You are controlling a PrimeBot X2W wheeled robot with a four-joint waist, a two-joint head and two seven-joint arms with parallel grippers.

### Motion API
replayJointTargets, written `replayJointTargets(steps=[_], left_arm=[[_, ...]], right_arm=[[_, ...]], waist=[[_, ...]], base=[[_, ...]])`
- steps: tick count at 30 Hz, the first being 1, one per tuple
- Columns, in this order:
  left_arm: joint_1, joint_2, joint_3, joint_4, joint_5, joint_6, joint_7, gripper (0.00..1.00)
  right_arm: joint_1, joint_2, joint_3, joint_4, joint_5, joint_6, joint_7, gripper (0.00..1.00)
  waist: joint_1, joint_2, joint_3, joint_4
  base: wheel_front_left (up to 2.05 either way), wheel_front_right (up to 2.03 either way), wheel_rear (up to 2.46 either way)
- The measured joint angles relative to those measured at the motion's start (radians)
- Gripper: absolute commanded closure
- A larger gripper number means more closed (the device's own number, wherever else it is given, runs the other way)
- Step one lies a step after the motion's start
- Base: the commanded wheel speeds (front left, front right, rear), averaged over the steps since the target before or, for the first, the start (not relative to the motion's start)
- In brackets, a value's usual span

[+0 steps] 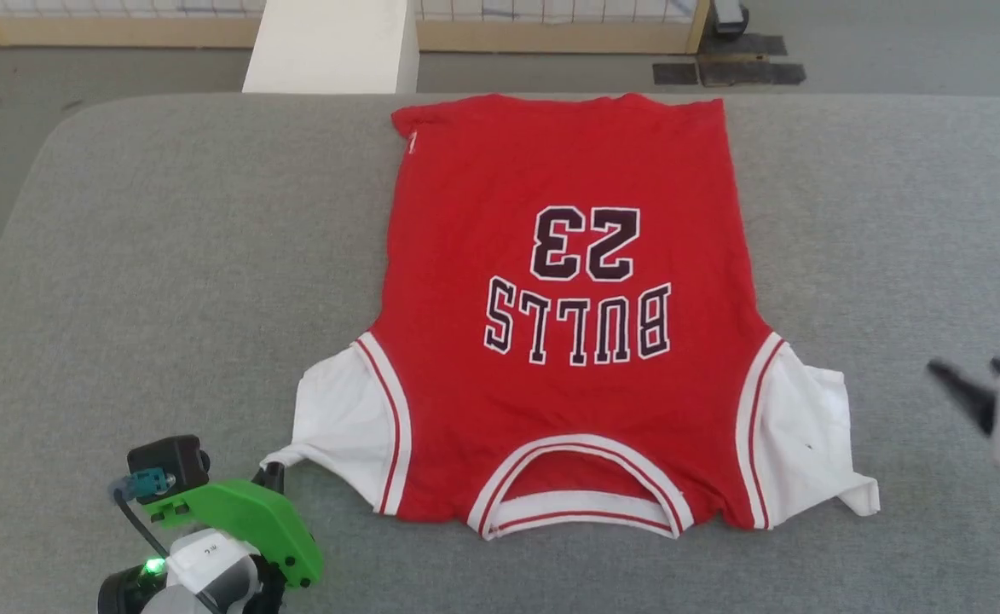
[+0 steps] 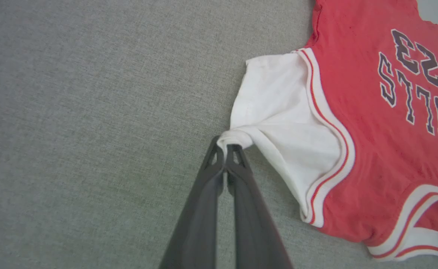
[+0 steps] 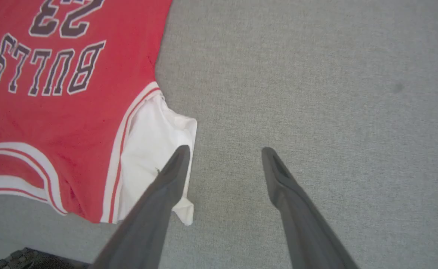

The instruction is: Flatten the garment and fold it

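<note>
Clamped shut, the left gripper (image 2: 226, 146) with its two long dark fingers pinches the bunched white corner of the bright red short-sleeved sports jersey (image 1: 568, 256) of soft cloth, at the near left. That jersey lies spread flat, printed side up, on the grey fabric-covered table (image 1: 167, 256), neck opening near and hem far, with its white sleeves sticking out at both armholes. At the right, the right gripper (image 3: 224, 149) hangs with jaws wide apart, holding nothing, just beside the near right white sleeve.
</note>
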Motion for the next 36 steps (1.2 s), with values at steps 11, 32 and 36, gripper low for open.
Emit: replayJointTargets(steps=[11, 32, 36], left_arm=[[0.003, 0.0, -0.001, -0.04, 0.0, 0.004, -0.019, 1.0], [-0.116, -0.082, -0.093, -0.293, 0.046, 0.005, -0.116, 1.0], [-0.13, -0.103, -0.116, -0.333, 0.046, -0.005, -0.135, 1.0]], right_arm=[[-0.043, 0.178, -0.163, -0.091, -0.008, 0.0, -0.37, 0.0], [-0.758, -0.007, 0.035, 0.27, -0.144, 0.0, -0.338, 0.0], [-0.896, -0.056, 0.062, 0.329, -0.186, 0.0, -0.228, 0.0]], waist=[[0.0, 0.0, 0.007, -0.003], [0.0003, 0.0, 0.349, 0.107], [0.0003, 0.0, 0.433, 0.149]], base=[[0.0, 0.0, 0.0], [0.0, 0.0, 0.0], [0.0, 0.0, 0.0]])
